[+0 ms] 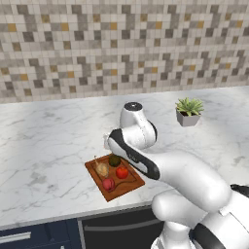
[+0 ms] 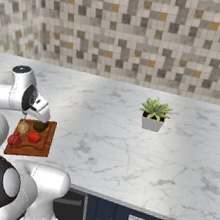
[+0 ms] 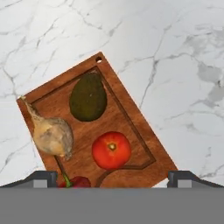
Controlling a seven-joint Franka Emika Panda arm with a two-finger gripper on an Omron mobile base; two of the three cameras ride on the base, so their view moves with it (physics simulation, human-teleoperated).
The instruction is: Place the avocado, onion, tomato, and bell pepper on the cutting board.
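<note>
- The cutting board (image 3: 131, 127) lies flat on the white marble counter (image 1: 44, 141) near its front edge, set at a slant to that edge, with a small hole in one corner and a dark groove just inside its rim.
- The avocado (image 3: 88, 97) rests on the board inside the groove, toward the corner with the hole; in the hand view it looks dark olive and egg-shaped.
- The onion (image 3: 52, 134) lies just beside the avocado, its thin pale stalk reaching to the board's edge.
- The tomato (image 3: 111, 150) sits next to both, apart from the avocado, its stem scar facing up.
- The bell pepper (image 1: 108, 184), red, occupies the board's near end; in the hand view it is mostly cut off, so its pose is hard to judge.
- The tool (image 3: 112, 178) hangs above the board with its fingertips (image 3: 43, 178) spread wide, nothing between them, and touches none of the vegetables.
- In the left base view the white arm crosses over the board's right side.
- A small potted plant (image 2: 154, 114) in a grey pot stands well apart, farther back on the counter, before the mosaic tile wall (image 2: 145, 32).
</note>
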